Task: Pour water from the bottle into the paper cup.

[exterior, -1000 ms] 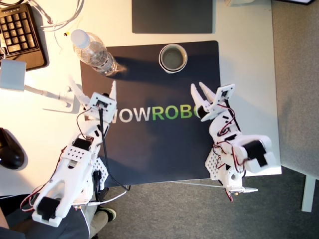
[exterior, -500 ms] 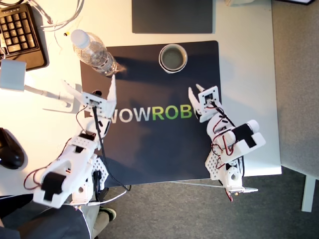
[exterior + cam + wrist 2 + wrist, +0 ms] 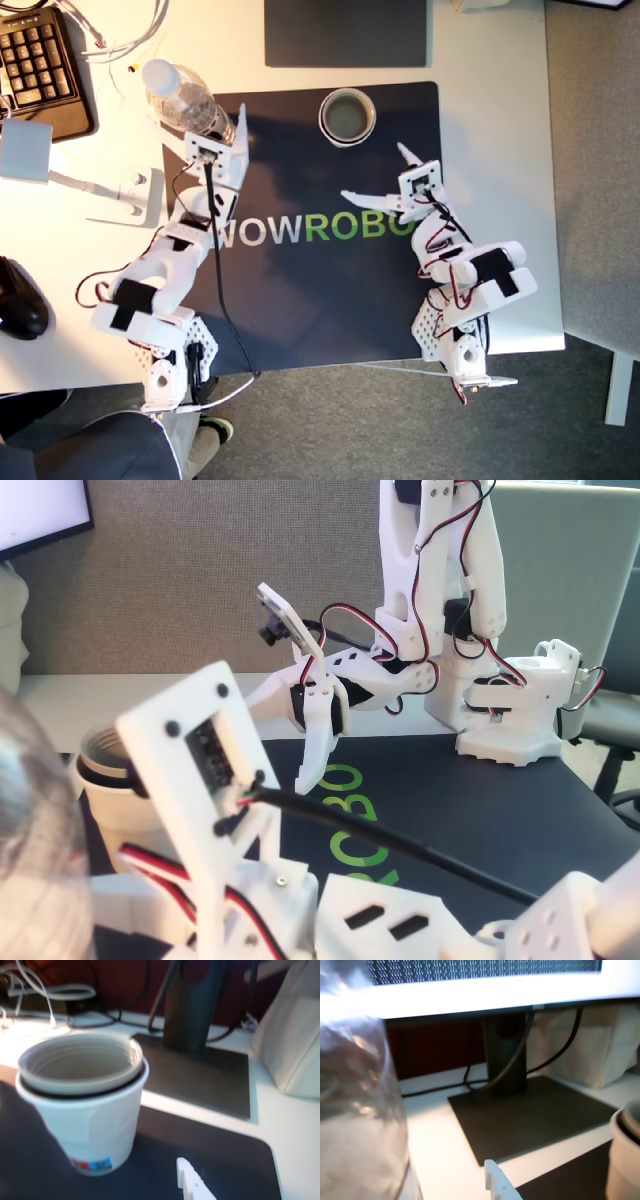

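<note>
The second gripper, fingers spread, flanked the bottle to grasp it; the first gripper, fingers open, faced the paper cup at its 11 o'clock.

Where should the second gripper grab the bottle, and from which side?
Grip the bottle around its ribbed middle, below the white cap. It stands upright at the dark mat's corner, so close my second gripper level across it from the mat side.

Black keyboard sitting at exterior view's upper left; dark mouse lying below; black mat covering white tabletop.
</note>
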Controlling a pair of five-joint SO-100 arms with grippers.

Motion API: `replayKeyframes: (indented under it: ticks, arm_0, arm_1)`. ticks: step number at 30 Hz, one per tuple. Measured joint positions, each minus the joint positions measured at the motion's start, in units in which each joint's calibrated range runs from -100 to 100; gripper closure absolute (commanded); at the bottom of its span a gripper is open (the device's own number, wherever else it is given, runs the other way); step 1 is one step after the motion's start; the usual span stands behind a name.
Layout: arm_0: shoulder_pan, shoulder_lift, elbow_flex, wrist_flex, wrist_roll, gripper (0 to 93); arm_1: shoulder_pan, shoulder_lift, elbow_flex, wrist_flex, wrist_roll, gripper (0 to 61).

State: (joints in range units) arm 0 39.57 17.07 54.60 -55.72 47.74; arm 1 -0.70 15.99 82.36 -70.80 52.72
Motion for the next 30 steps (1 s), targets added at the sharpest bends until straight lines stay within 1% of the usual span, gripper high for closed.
replayKeyframes:
  ticks: [1,2,3,4,5,6,8,12,16,19,20,21,22,23,25,26,27,28,29,30]
  arm_0:
    - [-0.3,1.7,-1.7,0.0,-0.3,43.4]
    - [-0.5,2.1,-2.4,0.0,-0.4,51.0]
    - [-0.6,2.7,-3.2,0.0,-0.7,61.0]
    - [-0.8,3.0,-3.4,0.0,-1.0,78.7]
    - [-1.5,3.0,-3.6,0.0,-1.3,86.8]
    - [-1.6,3.0,-3.8,0.0,-1.5,92.7]
    - [-1.9,3.0,-3.8,0.0,-2.4,92.7]
    - [-1.7,2.8,-3.8,0.0,-4.7,92.7]
    - [-1.4,-0.3,-0.6,0.4,-8.2,92.7]
    - [-2.0,-5.4,2.5,1.0,-11.3,92.7]
    - [-2.0,-9.3,3.3,2.1,-13.1,92.7]
    - [-1.9,-11.0,3.2,2.2,-13.7,92.7]
    - [-1.6,-13.4,3.3,3.3,-14.7,92.7]
    - [-1.5,-18.1,3.3,5.2,-15.8,92.7]
    - [-1.4,-22.3,3.0,7.0,-17.0,92.7]
    - [-1.3,-26.3,2.4,10.3,-18.6,92.7]
    - [-1.2,-27.8,2.1,11.2,-19.0,92.7]
    - [-0.8,-29.6,1.0,13.3,-20.2,92.7]
    - [0.8,-33.2,-2.4,20.4,-23.1,92.7]
    - [1.6,-34.6,-3.4,22.3,-24.0,92.7]
  arm_1:
    - [0.0,0.0,-1.8,0.0,0.0,4.2]
    - [0.0,0.0,-2.4,0.0,0.0,4.5]
    - [0.0,0.9,-4.0,0.0,0.0,4.8]
    - [0.0,1.8,-5.7,0.0,0.2,5.4]
    - [-0.1,3.6,-8.5,0.0,0.2,5.6]
    - [-0.1,4.0,-9.5,0.0,0.2,5.9]
    - [-1.9,8.0,-14.0,-0.1,0.2,6.6]
    - [-4.4,12.9,-18.7,-0.1,0.2,6.7]
    - [-5.4,17.0,-24.8,0.2,0.2,6.7]
    - [-5.4,19.8,-30.4,1.8,0.2,6.7]
    - [-5.4,20.4,-33.1,3.4,0.2,6.8]
    - [-5.4,20.5,-34.0,4.0,0.2,6.8]
    - [-5.4,20.7,-35.4,5.2,0.2,6.8]
    - [-5.4,21.1,-38.0,7.1,0.2,6.8]
    - [-5.3,21.1,-40.1,9.0,0.2,7.0]
    - [-4.7,21.3,-42.5,10.9,0.2,7.3]
    - [-4.5,21.3,-43.1,11.6,0.2,8.1]
    - [-4.2,21.3,-44.0,12.7,0.2,17.3]
    - [-3.8,21.3,-44.8,13.7,0.2,23.8]
    - [-3.8,21.3,-44.9,14.2,0.1,27.3]
